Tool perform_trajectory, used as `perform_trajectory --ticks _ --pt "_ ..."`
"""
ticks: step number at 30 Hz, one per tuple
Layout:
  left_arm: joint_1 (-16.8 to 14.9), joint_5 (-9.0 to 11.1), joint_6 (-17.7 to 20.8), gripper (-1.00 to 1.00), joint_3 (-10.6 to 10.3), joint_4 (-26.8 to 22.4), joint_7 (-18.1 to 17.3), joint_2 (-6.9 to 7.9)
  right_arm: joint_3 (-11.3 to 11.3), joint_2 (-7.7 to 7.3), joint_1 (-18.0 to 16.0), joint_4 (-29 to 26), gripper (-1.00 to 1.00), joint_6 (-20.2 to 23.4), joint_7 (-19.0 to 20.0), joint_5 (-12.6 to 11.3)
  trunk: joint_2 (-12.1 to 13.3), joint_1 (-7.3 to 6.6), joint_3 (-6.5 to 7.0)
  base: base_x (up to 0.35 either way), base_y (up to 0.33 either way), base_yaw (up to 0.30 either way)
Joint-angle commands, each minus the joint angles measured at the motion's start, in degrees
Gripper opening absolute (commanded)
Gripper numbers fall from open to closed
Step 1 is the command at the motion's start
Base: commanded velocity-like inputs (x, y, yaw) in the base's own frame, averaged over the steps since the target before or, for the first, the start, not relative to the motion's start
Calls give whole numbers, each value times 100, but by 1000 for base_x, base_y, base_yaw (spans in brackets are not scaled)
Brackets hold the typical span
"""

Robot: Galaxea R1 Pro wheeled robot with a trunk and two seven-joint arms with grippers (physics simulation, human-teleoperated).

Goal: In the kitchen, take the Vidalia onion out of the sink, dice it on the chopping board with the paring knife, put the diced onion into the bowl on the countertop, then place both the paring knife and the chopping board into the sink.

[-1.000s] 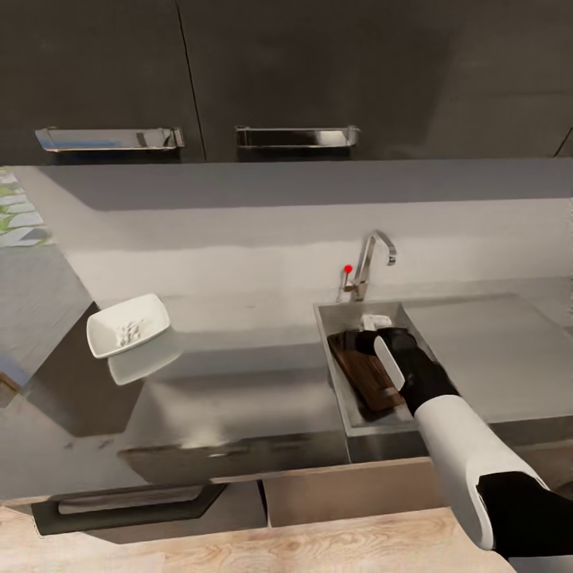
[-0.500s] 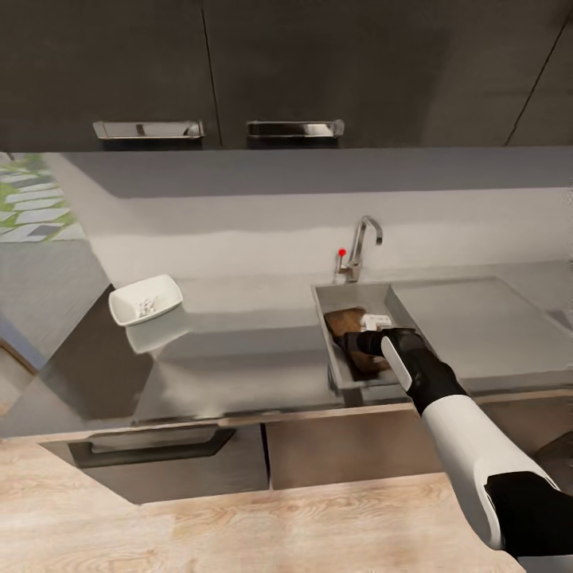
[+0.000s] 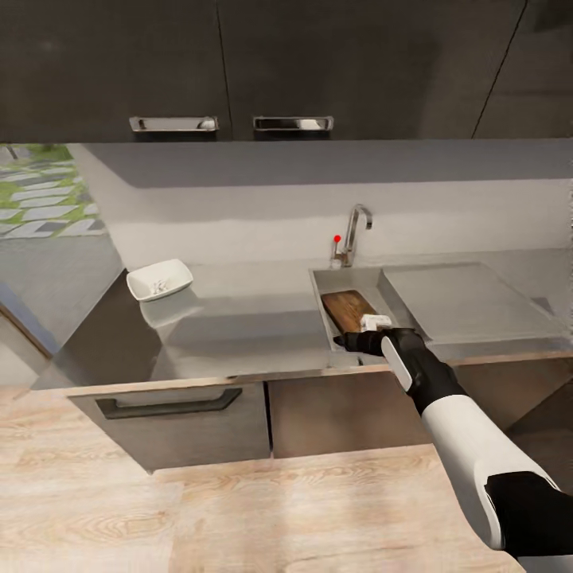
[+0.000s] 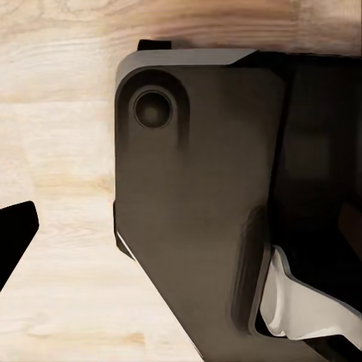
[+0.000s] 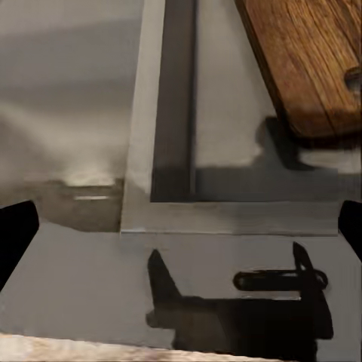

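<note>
**Mia:** So, how much of the job is done?

**Ben:** Most of it, I think. Look at the desk [image 3: 239, 326] first. It is big and grey, and I see no board or knife lying on it.

**Mia:** Where is the board, then?

**Ben:** The board [image 3: 347, 308] is down in the sink [image 3: 320, 280]. It is brown and lies flat near the tap [image 3: 355, 231]. That step looks done.

**Mia:** And the onion?

**Ben:** The bowl [image 3: 160, 279] sits far off on the desk, well apart from the sink. There are small pale bits inside it. I guess those are the cut onion, but they are too tiny to be sure.

**Mia:** What about the knife?

**Ben:** I cannot find its red handle. A small white thing [image 3: 375, 321] shows beside the right tool, and I cannot tell what it is. So the knife may be left, or hidden.

**Mia:** Is the right tool [image 3: 347, 342] holding something?

**Ben:** No. It hangs over the sink's front edge, with its tips spread wide and nothing between them.

**Mia:** And the left tool?

**Ben:** Its tips are too hidden. I cannot tell.
</note>
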Motion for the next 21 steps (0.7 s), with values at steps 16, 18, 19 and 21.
perform_trajectory --ticks 16,18,19,21 --pt "-10 40 -43 100 -48 18 5 -5 27 -7 -5 -6 100 18 -10 -13 -12 0 -11 -335 0 0" --pt "-10 40 -43 100 -48 18 5 -5 27 -7 -5 -6 100 18 -10 -12 -12 0 -11 -335 0 0" --pt "-9 40 -43 100 -48 16 5 -5 27 -7 -5 -6 100 18 -10 -11 -12 0 -11 -335 0 0" --pt "-10 36 -43 100 -48 15 5 -5 27 -6 -5 1 100 18 -10 -11 -12 0 -11 -335 0 0"
